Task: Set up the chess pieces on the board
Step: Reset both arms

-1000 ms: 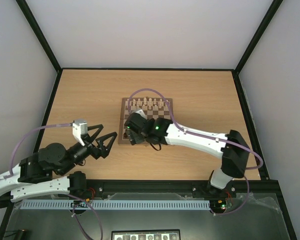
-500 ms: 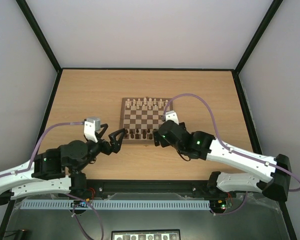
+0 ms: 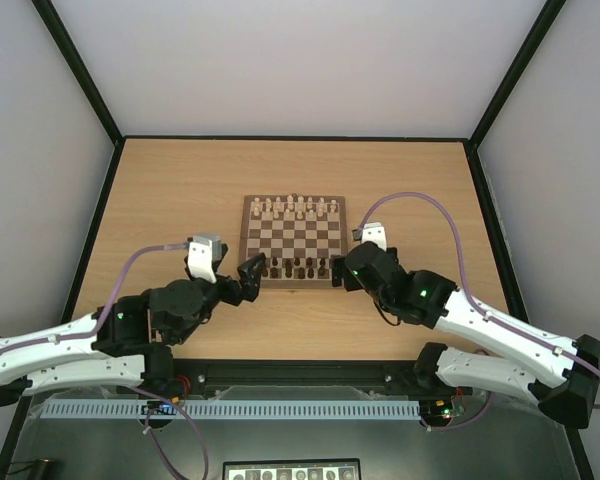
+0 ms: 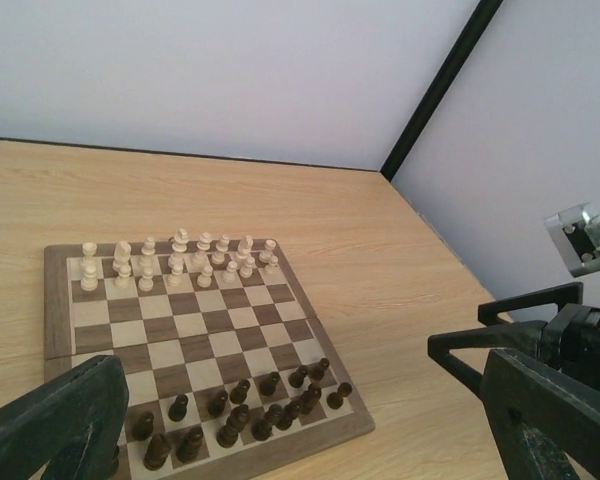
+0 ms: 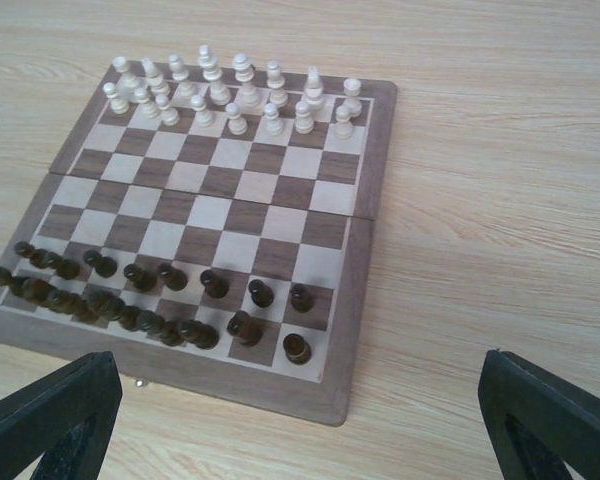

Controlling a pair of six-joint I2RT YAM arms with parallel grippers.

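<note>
Wooden table [image 3: 180, 190], overhead view. Left gripper [image 3: 248, 276] and right gripper [image 3: 341, 270], jaws spread and holding nothing, flank the near corners of the board [image 3: 295, 240], which lies square to the table edges. Dark chess pieces [image 3: 298, 267] stand in two uneven left-to-right rows along its near edge; cream pieces [image 3: 295, 207] line the far edge.

The chessboard [image 5: 367, 200] is checkered dark brown and cream inside a plain brown border. The chess pieces [image 5: 213, 283] on its near rows are dark brown; the cream-white pieces [image 5: 237, 118] stand far. The tabletop [image 5: 500, 200] is pale, streaky wood grain.
</note>
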